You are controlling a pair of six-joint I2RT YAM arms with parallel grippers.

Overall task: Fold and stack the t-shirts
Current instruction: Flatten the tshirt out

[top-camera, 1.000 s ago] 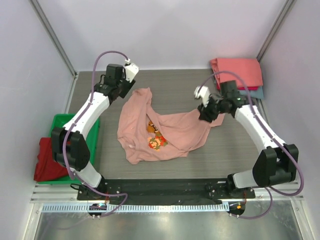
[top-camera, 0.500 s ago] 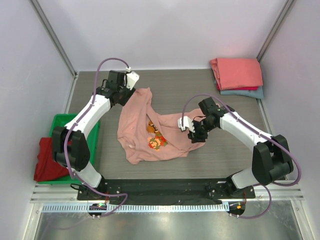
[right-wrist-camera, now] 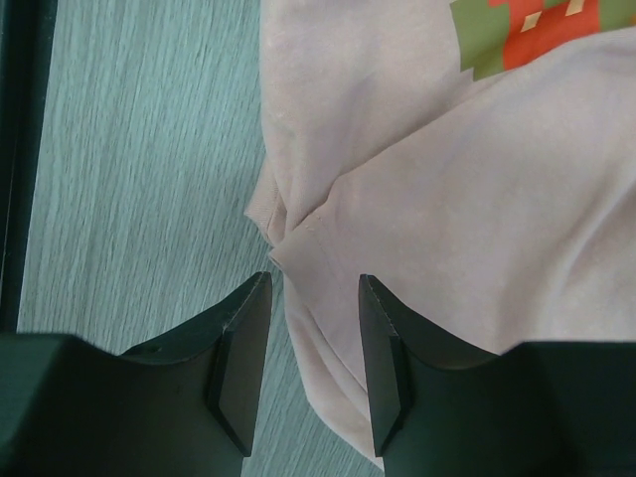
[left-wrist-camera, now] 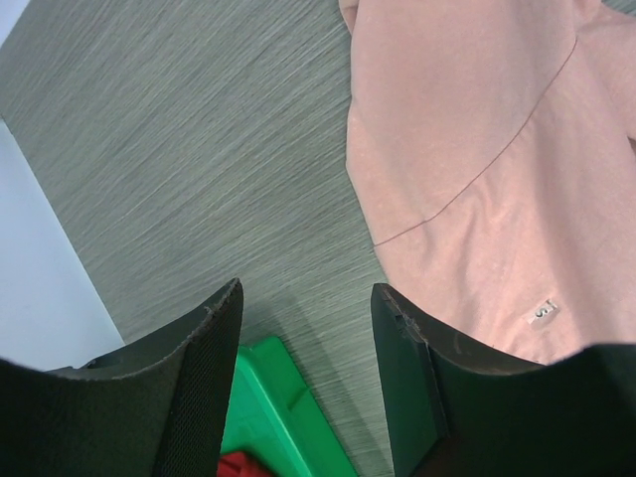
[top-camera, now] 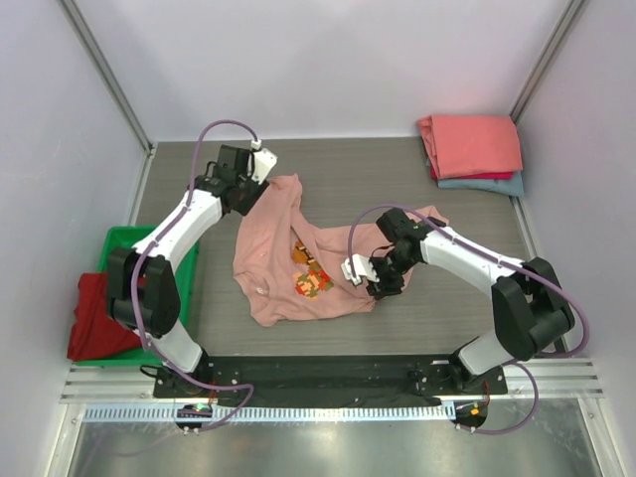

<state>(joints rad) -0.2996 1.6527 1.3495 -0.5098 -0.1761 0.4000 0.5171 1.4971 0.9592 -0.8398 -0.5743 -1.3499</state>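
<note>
While its fingers stand moderately apart, the right claw grips nothing. It points down at the near right edge of the pink tee, and a small folded corner of the hem lies just ahead of the gap between the tips, with bare table to one side. Whether the tips touch the cloth cannot be told. The right arm runs out from its base, bends at the elbow on the right, and leads its forearm back toward the middle of the table, crossing over a rumpled part of the tee.

The left claw is also about half open and empty. Between its fingers show bare table and a corner of the green tray; the tee's edge lies just beside one finger. The left arm stretches up the left side to the tee's far left corner.

The pink tee lies crumpled in the table's middle, its print facing up. A folded stack sits in the far right corner, and a red tee hangs over the tray.
</note>
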